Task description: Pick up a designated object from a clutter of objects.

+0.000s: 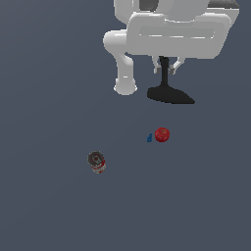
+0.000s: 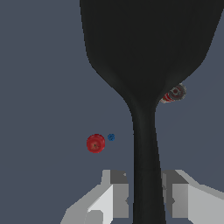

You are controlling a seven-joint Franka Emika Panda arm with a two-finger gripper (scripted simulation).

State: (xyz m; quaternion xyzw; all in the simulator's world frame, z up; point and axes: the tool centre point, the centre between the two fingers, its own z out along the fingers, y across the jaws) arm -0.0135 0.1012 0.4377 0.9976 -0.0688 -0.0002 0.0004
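Note:
The all-black spatula hangs blade-down under the white arm, its thin handle running up between the fingers. My gripper is shut on the handle. In the wrist view the gripper clamps the handle, and the spatula's broad blade fills the frame, well above the floor. The rest of the clutter lies on the floor: a red-and-white can, a red round object and a tiny blue piece.
The white arm fills the exterior view's upper right, and one white link reaches down near the floor. In the wrist view the blade half hides the can. The red object and blue piece lie together.

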